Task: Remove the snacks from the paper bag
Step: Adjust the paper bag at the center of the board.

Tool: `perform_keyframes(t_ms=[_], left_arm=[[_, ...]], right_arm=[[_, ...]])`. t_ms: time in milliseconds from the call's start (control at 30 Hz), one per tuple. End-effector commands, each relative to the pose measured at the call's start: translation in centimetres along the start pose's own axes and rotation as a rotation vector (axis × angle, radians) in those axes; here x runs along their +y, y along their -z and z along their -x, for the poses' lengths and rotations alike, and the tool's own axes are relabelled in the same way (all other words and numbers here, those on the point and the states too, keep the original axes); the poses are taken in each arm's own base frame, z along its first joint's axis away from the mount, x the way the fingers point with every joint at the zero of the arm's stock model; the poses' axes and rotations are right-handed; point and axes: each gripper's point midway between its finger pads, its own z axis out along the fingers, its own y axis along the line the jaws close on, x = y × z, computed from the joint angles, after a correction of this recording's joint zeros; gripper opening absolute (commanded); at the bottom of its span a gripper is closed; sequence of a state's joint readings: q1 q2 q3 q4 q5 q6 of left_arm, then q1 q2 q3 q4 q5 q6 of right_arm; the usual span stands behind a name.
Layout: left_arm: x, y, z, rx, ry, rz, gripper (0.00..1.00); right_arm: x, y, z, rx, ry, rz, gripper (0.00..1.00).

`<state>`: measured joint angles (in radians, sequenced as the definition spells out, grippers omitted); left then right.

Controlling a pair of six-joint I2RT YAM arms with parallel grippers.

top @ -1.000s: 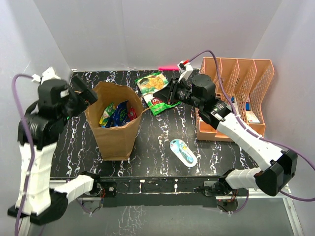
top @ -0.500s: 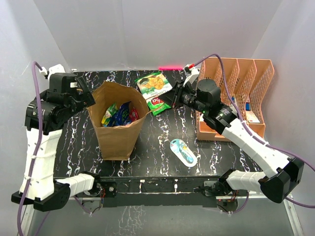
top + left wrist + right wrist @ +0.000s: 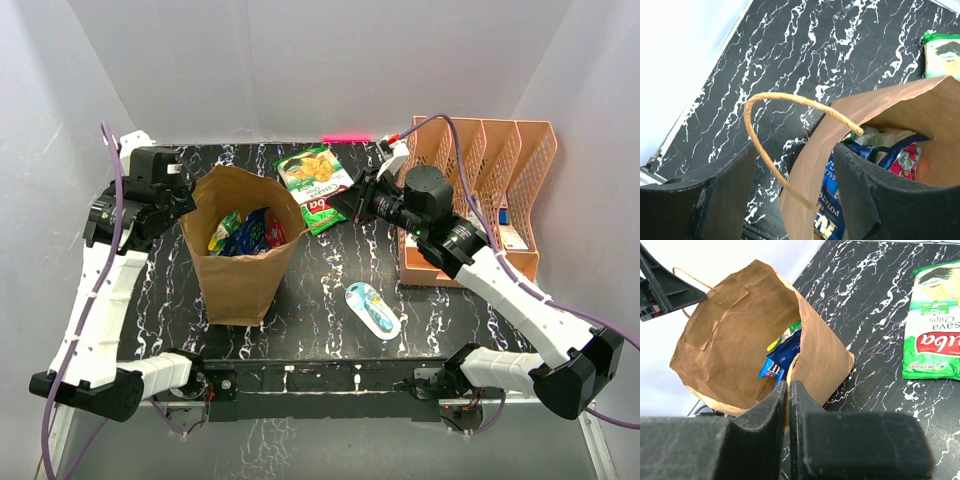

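Observation:
The brown paper bag [image 3: 240, 285] stands upright on the left of the table, its mouth open. Several snacks [image 3: 245, 232] lie inside: blue, red and yellow-green packets [image 3: 782, 357]. A green chip bag [image 3: 312, 185] lies flat on the table behind it. My left gripper [image 3: 185, 205] is open astride the bag's left wall [image 3: 807, 170], one finger inside and one outside, beside the arched handle [image 3: 765, 150]. My right gripper [image 3: 338, 203] is shut just right of the bag. The right handle [image 3: 796, 364] runs straight into its closed fingertips [image 3: 788, 384].
A peach mesh organizer [image 3: 480, 200] with small boxes stands at the right, under my right arm. A white-and-teal blister pack [image 3: 373, 308] lies near the front centre. White walls close in the back and both sides.
My left arm has swung in over the bag's left rim and its jaws have narrowed around the wall. The right gripper has drifted slightly right, still shut.

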<state>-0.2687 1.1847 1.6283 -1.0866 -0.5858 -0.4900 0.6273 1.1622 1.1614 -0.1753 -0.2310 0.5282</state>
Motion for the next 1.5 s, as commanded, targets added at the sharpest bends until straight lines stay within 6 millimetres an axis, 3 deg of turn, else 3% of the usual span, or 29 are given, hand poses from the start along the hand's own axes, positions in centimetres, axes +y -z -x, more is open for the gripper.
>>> perform_keyframes(t_ms=[0,233,300,400,533,667,733,800,867,1000,1133,1267,1367,1467], left_arm=[[-0.2,-0.9,2.1,-0.111,0.044,0.025,0.58],[0.3,-2.2,3.2,-0.159,0.018,0.086,0.4],[0.5,-2.0,3.8,-0.175,0.019,0.095,0.42],[0.7,-1.4,4.2,-0.191,0.034,0.084,0.54],[1.1,-1.6,3.6,-0.193,0.034,0.097,0.53],[0.5,-2.3,3.7,-0.198,0.022,0.085,0.4],[0.3,-2.4,4.1,-0.204,0.015,0.087,0.22],[0.1,-2.3,5.1,-0.232,0.007,0.078,0.08],[-0.2,-1.8,6.8,-0.282,-0.002,0.063,0.0],[-0.9,-0.5,11.8,-0.409,-0.058,0.046,0.0],[-1.3,1.5,17.2,-0.551,-0.069,0.054,0.0],[-1.4,2.8,20.6,-0.643,-0.093,0.075,0.0],[-2.1,3.6,21.0,-0.673,-0.112,0.013,0.0],[-4.4,3.5,18.1,-0.645,-0.167,-0.172,0.0]], right_arm=[[0.9,1.0,1.6,-0.062,0.022,0.025,0.08],[0.8,1.0,0.8,-0.039,0.014,0.03,0.07],[0.7,1.1,0.7,-0.037,0.013,0.031,0.07],[0.7,1.0,0.6,-0.033,0.011,0.031,0.07],[0.8,0.9,0.6,-0.03,0.008,0.036,0.07],[0.9,0.7,0.5,-0.027,0.005,0.045,0.07],[0.8,0.6,0.3,-0.022,0.005,0.043,0.08],[0.8,0.5,0.1,-0.013,0.004,0.05,0.07],[1.3,0.1,-0.3,0.004,0.008,0.088,0.08],[2.6,-1.4,-0.3,0.027,0.012,0.17,0.08],[4.2,-4.1,-0.3,0.024,-0.005,0.224,0.08],[6.3,-7.5,-0.9,0.039,-0.057,0.277,0.07],[7.5,-9.4,-2.3,0.055,-0.114,0.31,0.08],[7.0,-10.4,-5.4,0.121,-0.157,0.292,0.08]])
